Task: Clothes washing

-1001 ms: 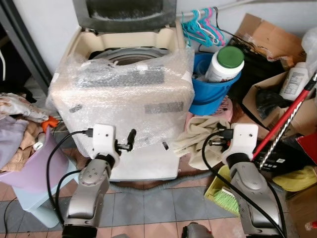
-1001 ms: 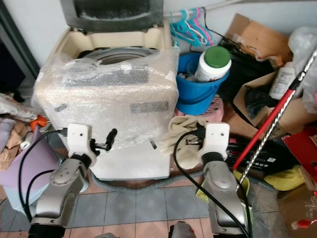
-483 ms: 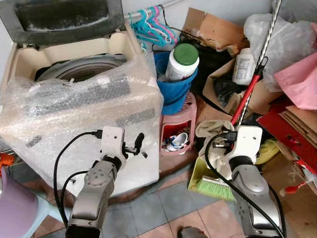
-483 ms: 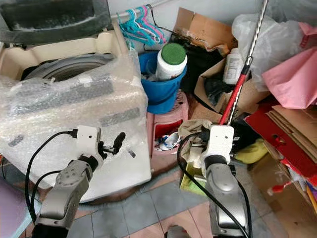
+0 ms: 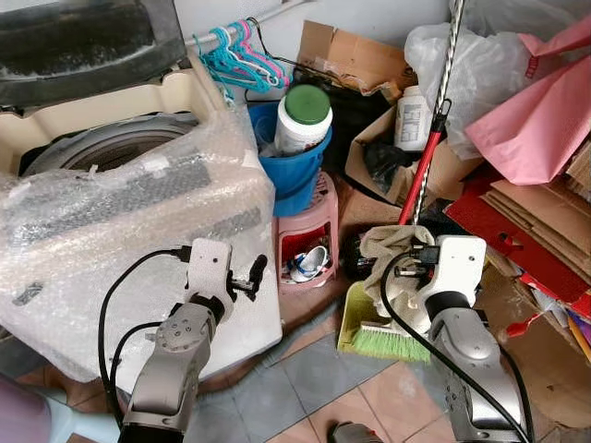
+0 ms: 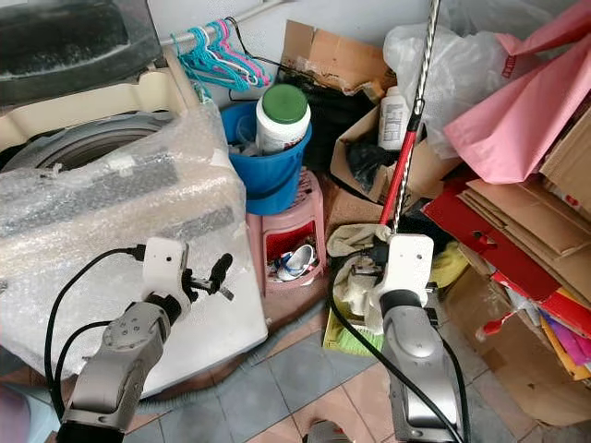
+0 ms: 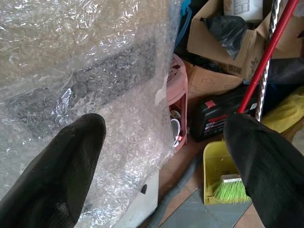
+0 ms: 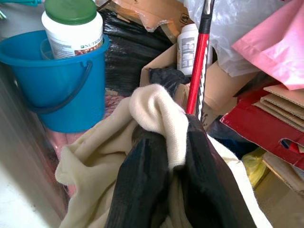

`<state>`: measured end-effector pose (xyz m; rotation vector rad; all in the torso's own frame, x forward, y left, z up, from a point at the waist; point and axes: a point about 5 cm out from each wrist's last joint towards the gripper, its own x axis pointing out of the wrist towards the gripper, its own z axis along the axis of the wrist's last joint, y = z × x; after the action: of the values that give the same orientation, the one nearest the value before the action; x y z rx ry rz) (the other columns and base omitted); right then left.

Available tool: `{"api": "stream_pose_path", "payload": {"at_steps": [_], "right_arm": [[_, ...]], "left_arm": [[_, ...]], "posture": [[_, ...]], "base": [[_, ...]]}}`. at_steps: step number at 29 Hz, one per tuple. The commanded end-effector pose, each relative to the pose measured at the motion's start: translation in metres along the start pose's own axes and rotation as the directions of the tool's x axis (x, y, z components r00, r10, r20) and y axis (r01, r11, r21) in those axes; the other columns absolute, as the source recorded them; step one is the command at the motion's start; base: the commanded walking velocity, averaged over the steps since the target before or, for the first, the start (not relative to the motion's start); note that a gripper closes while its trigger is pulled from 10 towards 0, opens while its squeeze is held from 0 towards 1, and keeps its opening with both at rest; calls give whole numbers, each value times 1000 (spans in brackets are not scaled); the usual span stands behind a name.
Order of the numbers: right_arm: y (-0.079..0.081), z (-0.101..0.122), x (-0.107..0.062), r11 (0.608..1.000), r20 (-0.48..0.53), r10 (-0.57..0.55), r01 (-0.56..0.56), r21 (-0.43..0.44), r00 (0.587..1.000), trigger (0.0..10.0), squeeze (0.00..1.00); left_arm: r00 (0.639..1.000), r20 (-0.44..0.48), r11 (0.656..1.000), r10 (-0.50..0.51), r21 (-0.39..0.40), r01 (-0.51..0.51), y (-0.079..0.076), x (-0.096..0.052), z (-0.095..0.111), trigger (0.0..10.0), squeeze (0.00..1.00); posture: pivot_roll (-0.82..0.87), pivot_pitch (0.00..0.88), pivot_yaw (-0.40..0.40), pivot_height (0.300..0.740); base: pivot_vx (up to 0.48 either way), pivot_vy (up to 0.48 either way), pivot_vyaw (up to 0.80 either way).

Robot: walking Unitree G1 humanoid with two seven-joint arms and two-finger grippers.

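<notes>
Cream cloth (image 8: 156, 118) is pinched between the right gripper's (image 8: 175, 166) two black fingers, which are closed tight on a fold of it while the rest hangs in loose folds below and around them. From the head camera, this gripper (image 5: 406, 268) is held low on the robot's right, above a yellow dustpan (image 5: 355, 309) and a green brush (image 5: 392, 341) lying on the tiled floor. The left gripper (image 5: 254, 274) is raised in front of the washer (image 5: 138, 212), fingers spread wide apart and holding nothing; its wrist camera looks along the bubble wrap (image 7: 71, 71) that covers the washer's front. The washer stands on the robot's left with its lid (image 5: 83, 37) up and the drum (image 5: 111, 152) showing. Just beside it on the right, a blue bucket (image 5: 295, 171) with a white, green-capped bottle (image 5: 303, 118) in it sits on a pink stool (image 5: 309, 226). A red mop handle (image 5: 425, 166) leans upright near cardboard boxes (image 5: 369, 65), and plastic hangers (image 5: 231, 55) hang behind the bucket.
</notes>
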<state>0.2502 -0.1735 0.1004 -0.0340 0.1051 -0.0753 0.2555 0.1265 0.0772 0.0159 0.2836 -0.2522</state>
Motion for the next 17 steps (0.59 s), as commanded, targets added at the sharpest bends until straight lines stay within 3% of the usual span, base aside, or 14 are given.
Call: {"api": "stream_pose_path", "payload": {"at_steps": [1, 17], "right_arm": [[0, 4, -2, 1000, 16, 2, -2, 10, 1000, 10000, 0], [-9, -5, -13, 999, -22, -24, 23, -24, 999, 10000, 0]], "left_arm": [[1000, -2, 1000, 14, 19, -14, 6, -4, 1, 10000, 0], [999, -21, 999, 40, 28, -40, 13, -13, -4, 10000, 0]], "posture": [[-56, 0, 60, 740], [-57, 0, 57, 740]], "base": [[0, 0, -788], [0, 0, 0]]}}
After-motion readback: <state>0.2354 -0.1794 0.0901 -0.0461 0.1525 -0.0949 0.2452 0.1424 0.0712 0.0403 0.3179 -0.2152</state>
